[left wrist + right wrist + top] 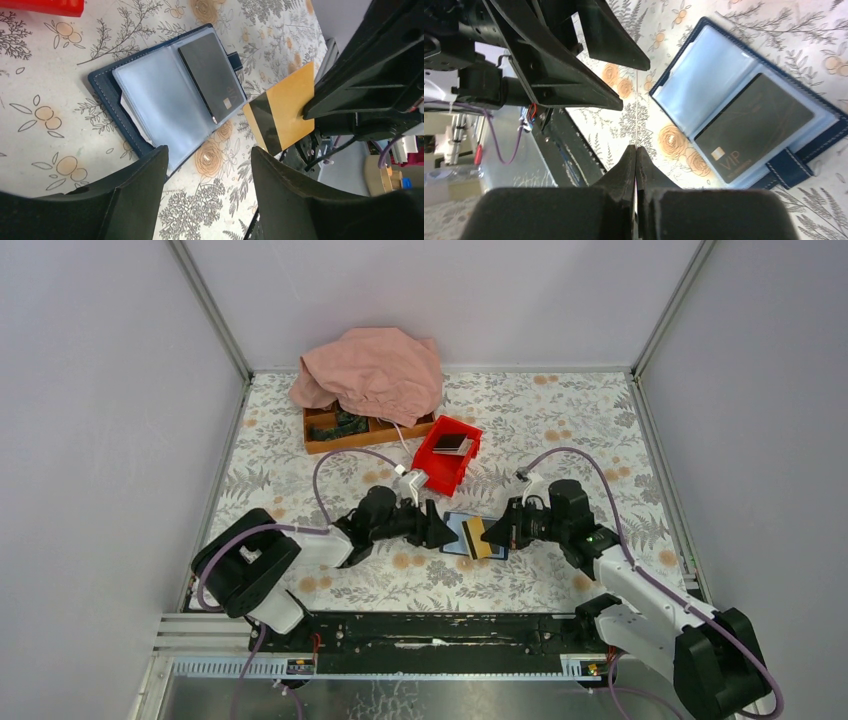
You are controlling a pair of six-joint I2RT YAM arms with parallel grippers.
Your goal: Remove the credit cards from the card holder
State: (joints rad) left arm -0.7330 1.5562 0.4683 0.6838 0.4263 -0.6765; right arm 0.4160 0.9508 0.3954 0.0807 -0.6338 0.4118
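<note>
The card holder [455, 525] lies open on the floral table between the two grippers, with light blue sleeves and dark blue edges. It also shows in the left wrist view [155, 95] and the right wrist view [709, 80]. A dark card marked VIP [754, 125] sits in one of its sleeves, and shows too in the left wrist view [210, 75]. My right gripper [492, 533] is shut on a yellow card with a black stripe [287, 107], held just above the holder; in the right wrist view the card [637, 100] is edge-on. My left gripper [210, 170] is open and empty at the holder's left edge.
A red bin [446, 453] with a dark flat item inside stands behind the holder. A wooden tray [340, 430] under a pink cloth [370, 370] is at the back. A purple cable loops across the table. Walls enclose the table on three sides.
</note>
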